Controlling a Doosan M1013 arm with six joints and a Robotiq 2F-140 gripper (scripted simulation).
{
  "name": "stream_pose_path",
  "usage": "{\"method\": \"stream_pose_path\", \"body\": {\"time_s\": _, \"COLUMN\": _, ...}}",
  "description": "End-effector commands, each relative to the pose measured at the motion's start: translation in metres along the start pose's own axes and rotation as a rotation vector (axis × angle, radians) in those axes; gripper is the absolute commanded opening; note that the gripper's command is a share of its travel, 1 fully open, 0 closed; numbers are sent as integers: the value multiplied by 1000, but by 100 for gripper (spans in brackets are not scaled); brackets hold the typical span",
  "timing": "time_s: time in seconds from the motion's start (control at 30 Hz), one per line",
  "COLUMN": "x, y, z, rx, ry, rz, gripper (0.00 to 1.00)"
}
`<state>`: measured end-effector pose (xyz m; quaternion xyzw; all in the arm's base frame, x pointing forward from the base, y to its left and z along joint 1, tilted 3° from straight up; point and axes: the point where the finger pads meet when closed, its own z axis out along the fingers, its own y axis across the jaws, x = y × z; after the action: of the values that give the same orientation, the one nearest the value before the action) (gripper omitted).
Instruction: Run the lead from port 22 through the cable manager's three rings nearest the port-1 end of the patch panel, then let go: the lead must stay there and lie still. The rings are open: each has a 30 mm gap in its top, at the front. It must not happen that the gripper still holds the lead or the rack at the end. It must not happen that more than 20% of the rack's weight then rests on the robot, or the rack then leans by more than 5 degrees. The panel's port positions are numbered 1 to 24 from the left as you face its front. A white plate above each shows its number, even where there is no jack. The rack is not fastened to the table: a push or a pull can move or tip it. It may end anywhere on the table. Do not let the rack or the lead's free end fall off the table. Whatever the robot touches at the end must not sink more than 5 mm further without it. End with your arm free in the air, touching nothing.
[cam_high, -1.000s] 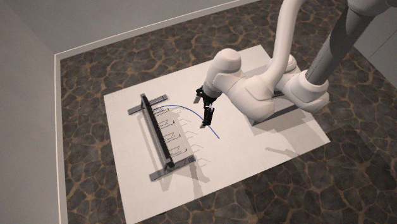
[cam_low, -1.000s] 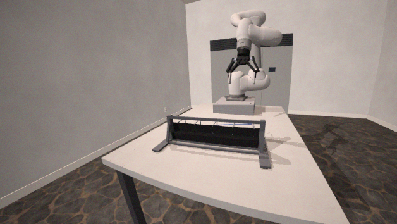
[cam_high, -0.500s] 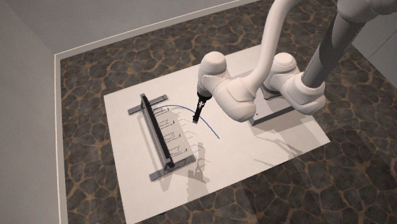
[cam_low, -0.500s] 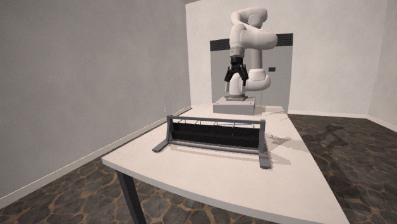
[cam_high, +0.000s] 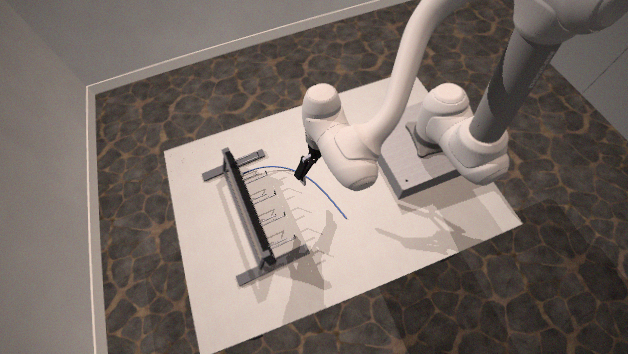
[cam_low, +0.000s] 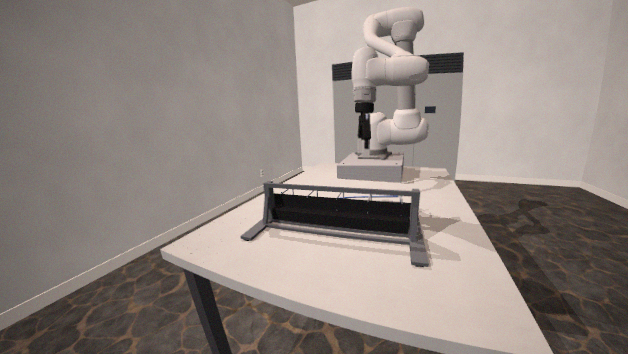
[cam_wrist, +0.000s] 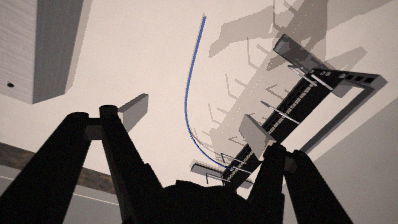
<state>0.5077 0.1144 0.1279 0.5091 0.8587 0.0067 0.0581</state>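
Observation:
The rack (cam_high: 273, 261) (cam_low: 415, 220) (cam_wrist: 361, 95) stands on the white table (cam_high: 400, 240) (cam_low: 350, 285), with its black patch panel (cam_high: 247, 205) (cam_low: 345, 215) (cam_wrist: 294, 104) upright. Thin wire rings (cam_high: 272, 217) (cam_wrist: 280, 115) stick out from its front. The blue lead (cam_high: 325, 197) (cam_low: 370, 196) (cam_wrist: 187, 85) leaves the panel at the rack's far end in the top view and curves away over the table, clear of the rings. Its free end (cam_high: 345, 217) (cam_wrist: 203, 19) rests on the table. My gripper (cam_high: 303, 171) (cam_low: 364, 134) (cam_wrist: 196, 113) is open and empty, hanging well above the lead's middle stretch.
The arm's grey base block (cam_high: 420, 170) (cam_low: 370, 167) (cam_wrist: 35, 45) stands on the table behind the gripper. The rack's flat feet (cam_high: 235, 165) (cam_low: 252, 231) reach out on both sides. The table's edge lies beyond the rack, with stone-patterned floor (cam_high: 150, 100) around.

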Motion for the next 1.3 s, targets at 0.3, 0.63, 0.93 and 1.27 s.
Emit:
{"method": "stream_pose_path", "body": {"time_s": 0.3, "x": -9, "y": -17, "z": 18, "rx": 52, "ry": 31, "rz": 244, "gripper": 100}}
{"method": "stream_pose_path", "body": {"time_s": 0.63, "x": -9, "y": -17, "z": 18, "rx": 52, "ry": 31, "rz": 244, "gripper": 0}}
{"method": "stream_pose_path", "body": {"time_s": 0.93, "x": -9, "y": -17, "z": 18, "rx": 52, "ry": 31, "rz": 244, "gripper": 0}}
{"method": "stream_pose_path", "body": {"time_s": 1.27, "x": -9, "y": -17, "z": 18, "rx": 52, "ry": 31, "rz": 244, "gripper": 0}}
